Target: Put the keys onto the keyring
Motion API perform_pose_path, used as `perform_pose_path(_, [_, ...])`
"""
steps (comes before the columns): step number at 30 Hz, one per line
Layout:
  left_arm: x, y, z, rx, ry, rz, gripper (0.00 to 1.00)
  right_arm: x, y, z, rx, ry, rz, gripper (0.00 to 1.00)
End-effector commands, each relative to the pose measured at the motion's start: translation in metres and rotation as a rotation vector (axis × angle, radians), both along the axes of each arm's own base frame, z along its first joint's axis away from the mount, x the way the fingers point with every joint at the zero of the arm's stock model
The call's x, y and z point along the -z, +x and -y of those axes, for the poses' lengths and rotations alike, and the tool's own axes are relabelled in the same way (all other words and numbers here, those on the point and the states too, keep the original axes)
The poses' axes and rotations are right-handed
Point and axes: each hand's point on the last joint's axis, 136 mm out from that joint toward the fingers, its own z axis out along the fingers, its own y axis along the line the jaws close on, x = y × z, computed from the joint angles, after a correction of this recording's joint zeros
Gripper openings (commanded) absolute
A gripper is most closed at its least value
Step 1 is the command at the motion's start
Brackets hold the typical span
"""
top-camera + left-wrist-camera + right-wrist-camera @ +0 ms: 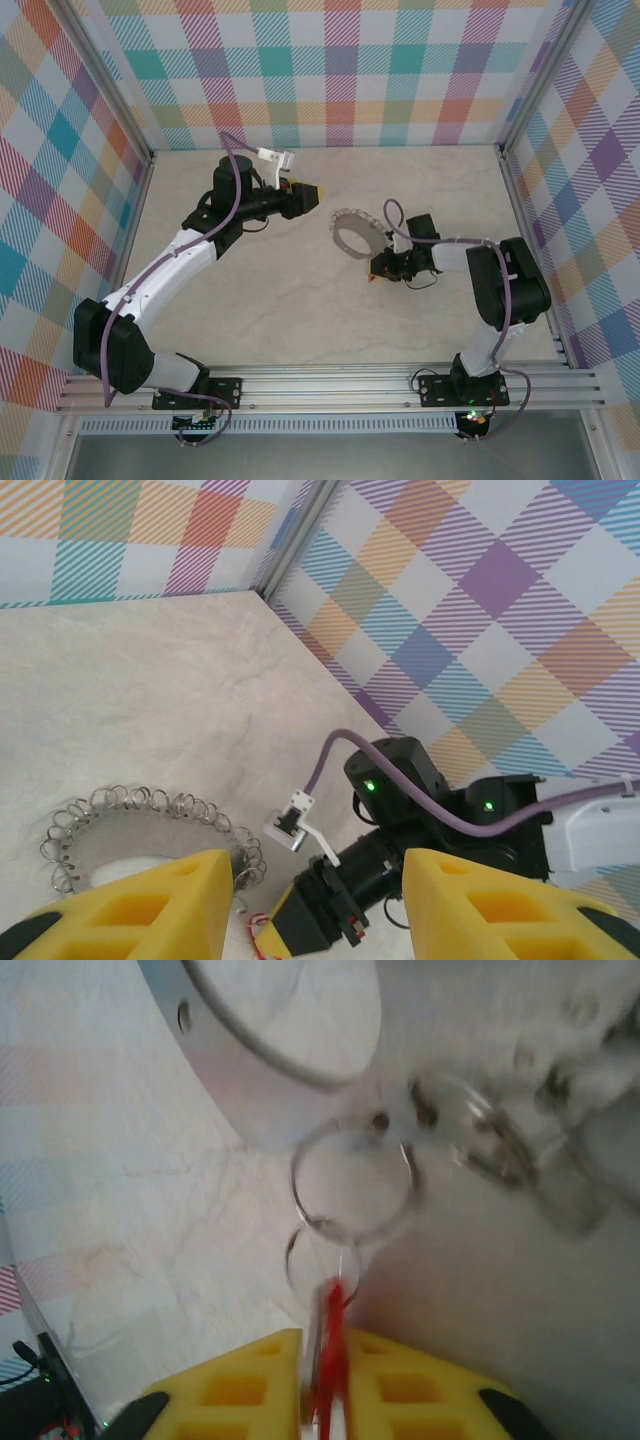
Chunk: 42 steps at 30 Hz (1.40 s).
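The keyring (355, 232), a grey hoop edged with small silver loops, lies flat on the table at centre right; it also appears in the left wrist view (150, 820). My right gripper (383, 268) sits just in front of it, low to the table. In the right wrist view the gripper (330, 1360) is opening to let go of the keys (335, 1330): a red tag and a silver key stand edge-on between the yellow fingers. The keys' small ring overlaps one loop (352, 1185) on the hoop's rim (270, 1070). My left gripper (312, 195) hovers open and empty left of the keyring, its fingers (150, 900) wide apart.
The pale marble table (280, 300) is boxed in by checked walls (340, 70) at the back and both sides. An aluminium rail (330, 385) runs along the near edge with both arm bases. The right arm's black wrist (400, 780) and purple cable lie right of the keyring.
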Motion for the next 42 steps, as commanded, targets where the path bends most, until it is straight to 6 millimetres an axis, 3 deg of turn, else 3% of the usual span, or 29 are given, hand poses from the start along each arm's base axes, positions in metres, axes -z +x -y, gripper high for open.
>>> perform_pose_path(1, [-0.007, -0.003, -0.007, -0.018, -0.010, 0.012, 0.49, -0.031, -0.015, 0.000, 0.011, 0.034, 0.065, 0.42])
perform_pose_path(6, [-0.011, -0.014, -0.014, -0.030, -0.010, 0.027, 0.54, -0.089, -0.021, 0.020, 0.069, -0.001, 0.209, 0.83])
perform_pose_path(9, [-0.009, -0.022, -0.024, -0.067, -0.004, 0.037, 0.71, -0.124, -0.017, 0.032, 0.107, -0.014, 0.283, 1.00])
perform_pose_path(12, [-0.004, -0.026, -0.043, -0.165, 0.024, 0.047, 0.78, -0.148, -0.005, 0.053, 0.191, -0.101, 0.355, 1.00])
perform_pose_path(16, [0.005, -0.021, -0.094, -0.442, 0.069, 0.115, 0.82, -0.172, 0.019, 0.098, 0.372, -0.291, 0.454, 1.00])
perform_pose_path(19, [0.006, -0.024, -0.131, -0.616, 0.103, 0.242, 1.00, -0.183, 0.038, 0.137, 0.525, -0.456, 0.511, 1.00])
perform_pose_path(21, [0.011, -0.026, -0.159, -0.754, 0.154, 0.300, 1.00, -0.185, 0.049, 0.163, 0.623, -0.573, 0.565, 1.00])
perform_pose_path(24, [0.030, -0.027, -0.190, -0.874, 0.334, 0.333, 1.00, -0.181, 0.061, 0.187, 0.677, -0.677, 0.624, 1.00])
perform_pose_path(29, [0.081, -0.020, -0.216, -0.931, 0.527, 0.345, 1.00, -0.152, 0.066, 0.214, 0.712, -0.784, 0.588, 1.00])
perform_pose_path(36, [0.159, -0.002, -0.256, -1.032, 0.509, 0.239, 1.00, -0.120, 0.066, 0.231, 0.743, -0.841, 0.692, 1.00])
perform_pose_path(42, [0.201, 0.021, -0.257, -0.948, 0.532, 0.200, 1.00, -0.101, 0.070, 0.224, 0.743, -0.765, 0.874, 1.00])
